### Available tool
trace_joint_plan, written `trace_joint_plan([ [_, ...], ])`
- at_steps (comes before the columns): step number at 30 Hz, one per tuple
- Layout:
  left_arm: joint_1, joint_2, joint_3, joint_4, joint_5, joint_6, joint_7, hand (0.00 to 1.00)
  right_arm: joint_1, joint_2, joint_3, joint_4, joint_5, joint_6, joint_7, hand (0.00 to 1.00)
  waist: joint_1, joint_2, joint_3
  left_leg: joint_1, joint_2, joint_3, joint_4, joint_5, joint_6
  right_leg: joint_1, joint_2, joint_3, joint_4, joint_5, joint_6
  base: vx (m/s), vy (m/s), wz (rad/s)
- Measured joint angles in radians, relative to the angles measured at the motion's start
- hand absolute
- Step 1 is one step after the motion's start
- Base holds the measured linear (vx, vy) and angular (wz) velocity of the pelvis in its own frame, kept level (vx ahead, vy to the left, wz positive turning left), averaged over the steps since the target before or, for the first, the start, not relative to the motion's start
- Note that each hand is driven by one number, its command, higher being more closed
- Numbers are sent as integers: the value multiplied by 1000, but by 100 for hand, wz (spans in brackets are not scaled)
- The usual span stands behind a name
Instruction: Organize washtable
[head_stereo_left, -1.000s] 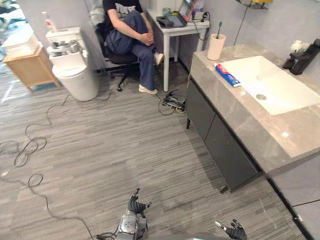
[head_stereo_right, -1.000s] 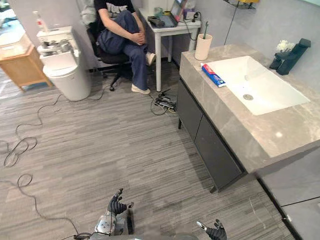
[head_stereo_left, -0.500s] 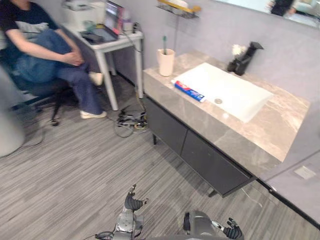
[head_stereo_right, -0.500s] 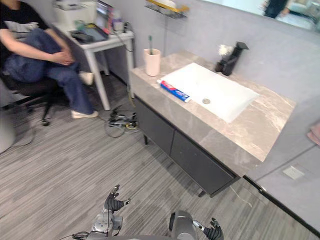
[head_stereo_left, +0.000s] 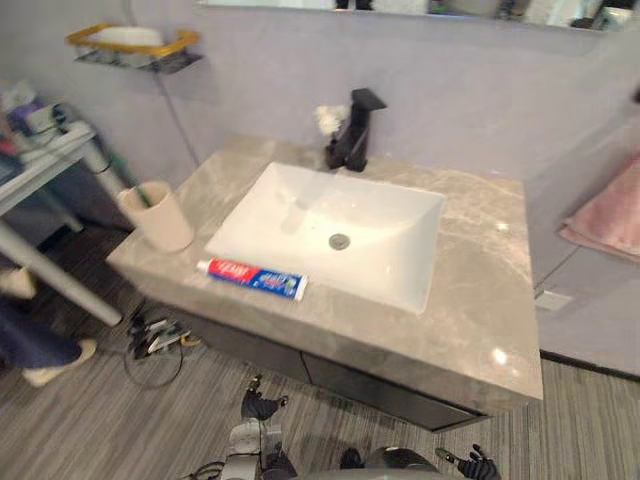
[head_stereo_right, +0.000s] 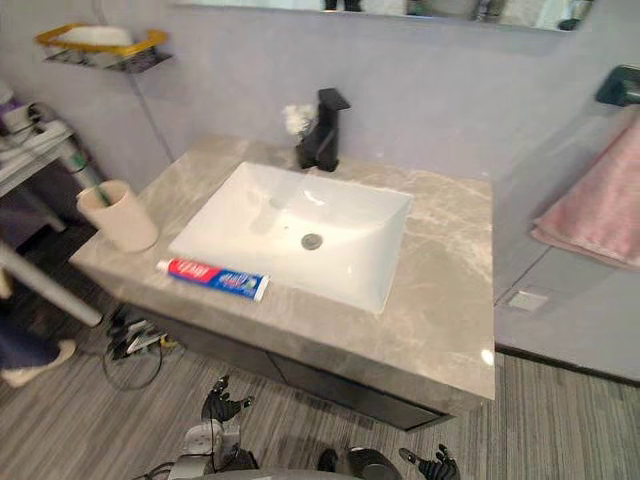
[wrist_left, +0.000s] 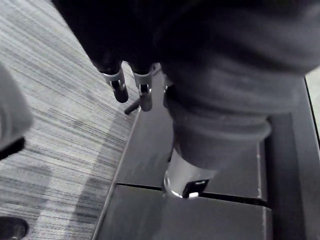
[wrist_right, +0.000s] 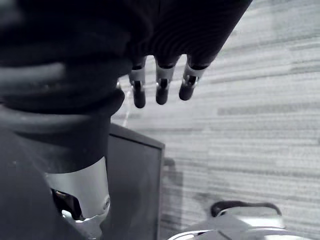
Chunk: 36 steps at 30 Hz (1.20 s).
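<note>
Nothing on the washtable (head_stereo_left: 470, 300) looks tidied yet, so I judge the job hardly begun. My left hand (head_stereo_left: 258, 408) and right hand (head_stereo_left: 478, 465) hang low in front of the cabinet, below the front edge of the counter. In both wrist views my fingers are loose and straight, grasping nothing. The toothpaste tube (head_stereo_left: 252, 279) lies flat along the front edge of the counter, just in front of the sink's near left corner, and I take it for the thing still to be put away. The cup (head_stereo_left: 160, 215) stands upright at the left end of the counter, close beside the tube, with a green toothbrush (head_stereo_left: 135, 188) leaning inside it and room beside that. The white sink (head_stereo_left: 380, 240) holds nothing that I can see but its drain. The black faucet (head_stereo_left: 355, 130) stands at the sink's back edge. What is left, as I judge it, is to reach up, take the tube and stand it in the cup.
</note>
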Motion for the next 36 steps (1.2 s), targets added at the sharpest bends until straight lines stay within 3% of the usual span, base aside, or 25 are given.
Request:
trace_joint_plan([
  [2,33,19,37,10,0,9,11,0,-9,-3,16,4,-16,2,4,0,16,-6,-12,41,5,92,-51,21,-57,-27,-19,81,49,-37,87,208,359,-138],
  [3,42,18,54,3,-23,13,15,0,-15,0,16,3,-24,2,7,0,16,-2,-15,45,4,129,-62,23,-51,-47,-47,43,60,-47,130,158,395,-145],
  [4,44,19,81,-1,-79,37,18,0,-38,1,24,6,-36,3,7,0,21,-27,-27,57,-9,216,-74,25,-40,-81,-166,-166,70,-65,133,68,321,-104],
  [5,43,23,83,5,-97,54,19,0,-43,6,34,13,-38,0,8,0,24,-22,-24,65,-12,243,-82,27,-38,-83,-210,-232,59,-57,133,43,369,-113],
  [6,34,31,83,31,-128,70,19,0,-65,17,57,41,-40,-1,9,0,25,-24,-25,76,-16,274,-90,26,-32,-76,-280,-327,29,-7,127,0,226,-60],
  [7,30,35,82,40,-136,70,16,0,-72,26,63,52,-46,0,16,0,26,-24,-25,79,-20,280,-92,26,-29,-66,-308,-348,15,37,125,-2,218,-36],
  [8,23,48,70,54,-140,70,11,0,-83,19,73,74,-53,-4,25,0,29,-30,-27,88,-33,278,-95,26,-27,-46,-336,-351,-18,84,155,-42,116,-6],
  [10,14,66,37,75,-137,68,11,0,-99,1,74,126,-60,-1,31,0,40,-22,-33,102,-35,272,-99,29,-31,-11,-328,-368,-70,84,174,-87,18,-5],
  [13,38,73,-12,82,-135,50,1,0,-103,-27,88,157,-74,3,30,0,40,-7,-60,113,-35,264,-151,49,-39,29,-291,-360,-187,148,179,-77,-44,-7],
  [15,47,79,-22,81,-135,13,-17,0,-112,-46,116,180,-78,5,31,0,44,-12,-65,107,-47,248,-183,60,-36,45,-278,-363,-272,203,176,-78,-11,-10],
  [19,49,95,-57,79,-115,-33,-32,0,-114,-54,117,181,-78,4,31,0,40,-19,-60,54,-65,185,-163,80,-32,44,-276,-408,-292,225,173,-40,23,33],
  [23,52,96,-48,73,-116,-63,-32,0,-113,-76,100,219,-95,3,31,0,40,-40,-56,22,-66,178,-145,77,-17,38,-328,-483,-244,199,180,-17,104,51],
  [26,54,89,-15,69,-116,-65,-32,0,-89,-91,28,226,-96,10,29,0,28,-37,-50,-24,48,207,67,53,11,37,-383,-519,-190,195,189,65,207,45],
  [27,58,89,-14,70,-116,-66,-31,0,-84,-101,21,227,-95,12,28,0,16,-37,-50,-13,74,184,80,56,7,38,-409,-528,-164,187,215,97,387,49],
  [28,61,87,-15,71,-116,-65,-31,0,-75,-112,19,231,-94,14,28,0,10,-25,-45,20,83,132,37,46,-43,36,-435,-535,-127,176,244,43,440,42],
  [29,61,87,-20,71,-116,-64,-31,0,-71,-118,4,245,-93,15,29,0,9,-9,-44,54,63,107,9,-6,-117,38,-447,-539,-109,177,251,35,467,35],
  [30,59,92,-24,70,-116,-64,-32,0,-75,-111,-3,257,-91,15,28,0,5,-17,-36,58,49,107,5,-41,-116,43,-465,-541,-103,180,256,6,494,35],
  [31,50,107,-33,66,-116,-64,-31,0,-78,-78,-19,269,-75,16,27,0,4,-50,-20,48,11,107,26,-54,-104,51,-504,-547,-98,188,260,-20,436,38],
  [32,50,146,-57,56,-111,-66,-31,0,-77,-47,-32,267,-66,17,28,0,6,-73,-19,22,-18,101,85,-72,-88,53,-535,-553,-94,215,248,-55,503,29],
  [34,45,177,-95,62,-80,-61,-31,0,-79,-38,-36,257,-62,17,32,0,8,-68,-17,-29,-33,107,190,-147,-48,28,-566,-546,-54,264,254,-90,422,-4],
  [35,36,192,-132,68,-70,-59,-31,0,-84,-45,-35,251,-55,18,30,0,9,-63,-18,-57,-59,129,222,-181,-12,-21,-604,-546,-14,293,192,-124,444,-29],
  [36,29,194,-151,77,-65,-59,-32,0,-92,-55,-34,248,-53,19,30,0,10,-55,-18,-64,-68,146,215,-184,1,-52,-615,-546,-14,336,119,-125,410,-40],
])
